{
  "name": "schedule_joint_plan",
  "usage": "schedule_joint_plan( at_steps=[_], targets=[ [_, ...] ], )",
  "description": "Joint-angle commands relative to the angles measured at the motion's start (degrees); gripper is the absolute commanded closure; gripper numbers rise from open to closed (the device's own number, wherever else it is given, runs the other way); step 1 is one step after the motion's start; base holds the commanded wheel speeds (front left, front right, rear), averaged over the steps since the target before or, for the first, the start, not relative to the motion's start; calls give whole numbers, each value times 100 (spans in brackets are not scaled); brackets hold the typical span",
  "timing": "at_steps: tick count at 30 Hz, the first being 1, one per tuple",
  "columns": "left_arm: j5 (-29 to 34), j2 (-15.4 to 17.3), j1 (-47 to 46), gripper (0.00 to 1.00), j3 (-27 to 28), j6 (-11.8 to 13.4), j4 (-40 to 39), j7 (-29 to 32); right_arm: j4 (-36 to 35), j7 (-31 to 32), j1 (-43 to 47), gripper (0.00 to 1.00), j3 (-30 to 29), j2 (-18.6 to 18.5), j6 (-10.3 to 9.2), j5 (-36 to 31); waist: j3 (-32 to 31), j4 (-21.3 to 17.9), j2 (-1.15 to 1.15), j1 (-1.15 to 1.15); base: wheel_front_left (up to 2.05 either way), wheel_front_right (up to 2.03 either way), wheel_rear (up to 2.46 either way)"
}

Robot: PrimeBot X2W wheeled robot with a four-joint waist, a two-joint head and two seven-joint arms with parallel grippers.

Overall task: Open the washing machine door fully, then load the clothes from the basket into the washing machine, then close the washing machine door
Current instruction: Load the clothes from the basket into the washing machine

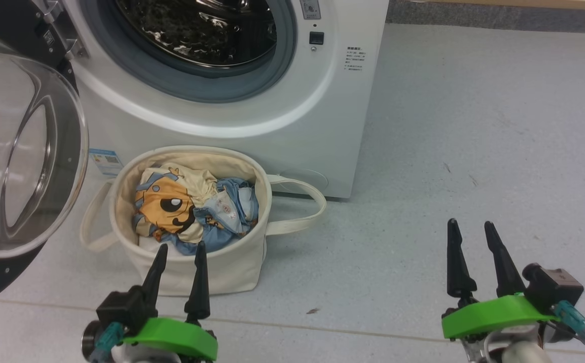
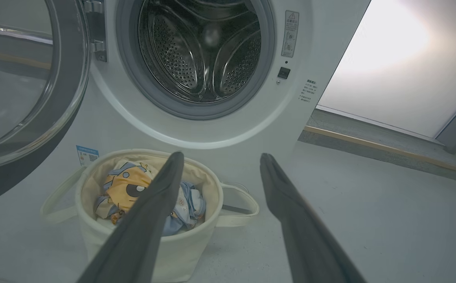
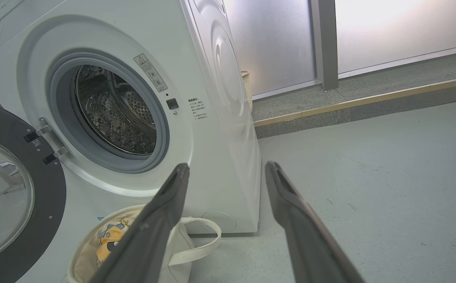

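Observation:
The white washing machine (image 1: 292, 116) stands ahead with its drum (image 2: 204, 51) bare. Its door (image 1: 15, 151), black rim and clear glass bowl, hangs swung out to the left. In front sits the cream basket (image 1: 232, 267) holding the clothes (image 1: 191, 209): cream cloth with an orange cartoon face and light-blue fabric. My left gripper (image 1: 180, 246) is open just short of the basket's near rim, nothing between its fingers. My right gripper (image 1: 471, 224) is open over bare floor to the right, well clear of the basket. The basket (image 3: 173, 251) and door (image 3: 15, 196) also appear in the right wrist view.
Grey floor (image 1: 474, 151) stretches to the right of the machine. A raised step with a wooden edge (image 3: 361, 100) and frosted glass panels (image 3: 389, 27) lie behind. The basket's loop handle (image 1: 302, 201) sticks out to the right.

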Motion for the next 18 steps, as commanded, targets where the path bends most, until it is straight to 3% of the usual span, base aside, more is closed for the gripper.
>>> schedule_joint_plan(
  at_steps=[1,9,13,18],
  targets=[
    [-57,80,-138,0,166,38,-137,-26,-147,-70,-128,0,155,12,1,-41,1,7,0,0,0,0,0],
    [-125,80,-158,0,187,63,-88,-26,-115,-70,-136,0,157,13,1,-37,24,45,0,0,0,0,0],
    [-329,80,-154,0,102,-217,42,-26,-94,-70,-148,0,167,13,1,-19,34,59,0,0,6,-11,5],
    [-318,80,-193,0,101,-255,145,-26,-78,-70,-147,0,166,13,1,-7,39,65,0,0,40,-88,48]
  ],
)
